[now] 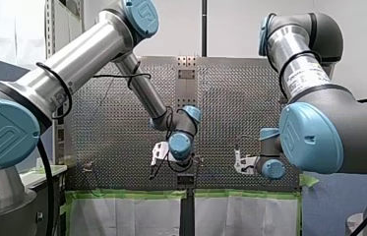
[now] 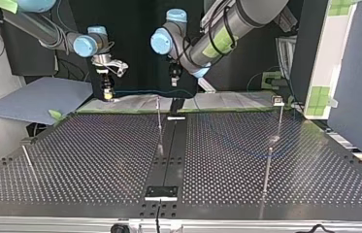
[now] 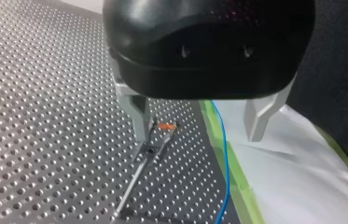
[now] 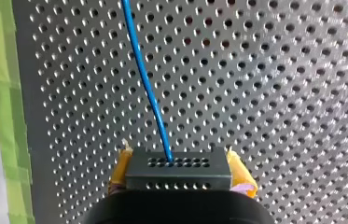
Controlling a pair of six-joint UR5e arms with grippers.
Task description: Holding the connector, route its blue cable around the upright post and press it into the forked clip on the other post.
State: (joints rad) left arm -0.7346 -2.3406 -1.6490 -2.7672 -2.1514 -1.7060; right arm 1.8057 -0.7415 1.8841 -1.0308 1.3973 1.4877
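r end effector (image 4: 179, 168) grips boxy perforated connector (image 4: 181, 176) (blue cable (image 4: 146, 84)); l end effector (image 3: 199, 134) spread.

Perforated bench (image 2: 96, 160) is carrying a black strip (image 2: 171, 145) down its middle. Green tape (image 1: 132, 194) is edging 2 white sheets (image 1: 122, 216). Blue-grey panel (image 2: 38, 99) is lying beside the bench.

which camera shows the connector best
The right wrist view: the black connector sits in my right pincer, between its yellow pads, its blue cable running off ahead. The top view shows it at most as a speck; the left wrist view shows just cable; the front view hides it.
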